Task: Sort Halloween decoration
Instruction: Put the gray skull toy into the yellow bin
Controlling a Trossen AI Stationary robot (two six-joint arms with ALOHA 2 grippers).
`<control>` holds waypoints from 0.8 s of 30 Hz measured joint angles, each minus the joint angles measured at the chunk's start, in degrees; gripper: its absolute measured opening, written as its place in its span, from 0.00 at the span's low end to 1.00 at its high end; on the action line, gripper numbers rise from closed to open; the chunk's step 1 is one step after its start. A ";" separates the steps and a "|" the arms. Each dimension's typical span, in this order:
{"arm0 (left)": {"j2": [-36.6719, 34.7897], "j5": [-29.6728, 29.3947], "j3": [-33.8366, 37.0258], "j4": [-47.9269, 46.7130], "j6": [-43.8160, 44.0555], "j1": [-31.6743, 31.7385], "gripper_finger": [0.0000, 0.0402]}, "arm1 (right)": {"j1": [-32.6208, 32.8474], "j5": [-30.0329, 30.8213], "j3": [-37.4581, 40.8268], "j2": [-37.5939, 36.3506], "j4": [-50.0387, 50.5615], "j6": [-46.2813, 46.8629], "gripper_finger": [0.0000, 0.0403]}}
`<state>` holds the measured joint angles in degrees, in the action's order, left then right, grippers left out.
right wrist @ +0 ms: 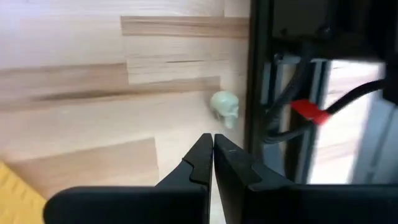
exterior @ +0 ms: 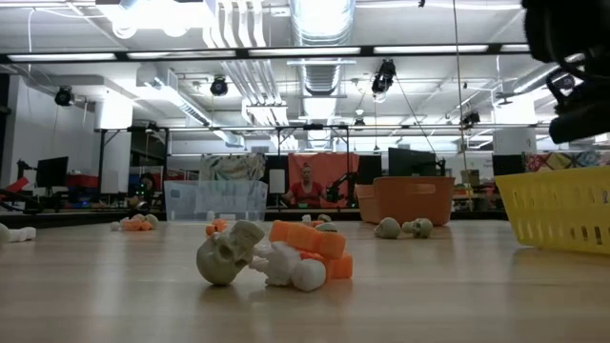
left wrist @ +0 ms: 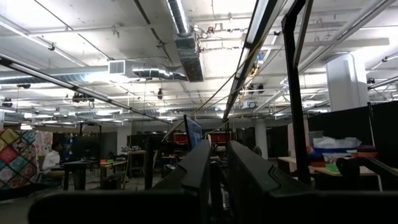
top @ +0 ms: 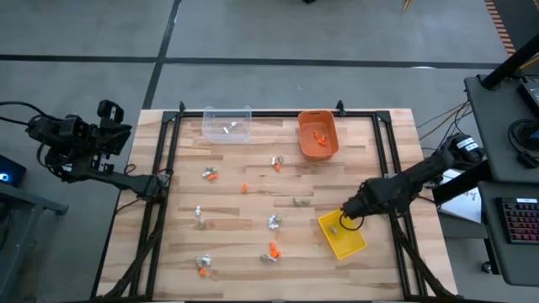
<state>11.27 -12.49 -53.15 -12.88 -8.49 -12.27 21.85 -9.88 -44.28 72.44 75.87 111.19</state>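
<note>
Small trinkets lie scattered on the wooden table: orange ones (top: 245, 188), white ones (top: 274, 221) and tan-grey ones (top: 299, 200). In the low view a tan-grey skull (exterior: 227, 255) rests against an orange piece (exterior: 307, 238) and a white piece (exterior: 295, 272). My right gripper (top: 347, 220) hovers at the far corner of the yellow bin (top: 341, 234), shut and empty (right wrist: 212, 140). Beyond its tips a tan-grey skull (right wrist: 225, 106) lies on the wood beside a black rail. My left gripper (left wrist: 214, 155) is parked off the table's left side, shut, pointing up at the ceiling.
A clear bin (top: 227, 124) and an orange bin (top: 317, 135) stand at the far edge, the orange one with orange pieces inside. A black frame (top: 168, 168) runs along the table's sides. Bare wood (top: 253, 210) lies between the trinket clusters. A person (exterior: 307, 186) shows far behind.
</note>
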 joint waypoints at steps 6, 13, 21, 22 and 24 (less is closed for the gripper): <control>0.00 0.00 0.02 -0.27 -1.07 0.00 0.10 | -6.32 -6.45 0.23 0.27 3.39 -9.77 0.02; 0.00 0.02 0.02 -0.64 -1.31 -0.02 0.10 | -11.58 -7.41 2.80 3.41 3.28 -14.79 0.02; -0.02 0.02 0.02 -0.73 -1.51 -0.01 0.10 | -12.53 -8.33 2.76 9.54 3.05 -16.58 0.02; -0.02 0.02 0.02 -0.77 -1.51 -0.01 0.10 | -12.53 -8.33 2.76 10.37 2.98 -16.57 0.02; -0.02 0.02 -0.07 -1.09 -1.51 -0.02 0.10 | -12.94 -8.43 2.76 11.85 2.97 -16.93 0.02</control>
<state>11.25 -12.47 -53.21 -13.98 -10.00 -12.29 8.91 -18.31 -41.52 84.30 78.84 94.26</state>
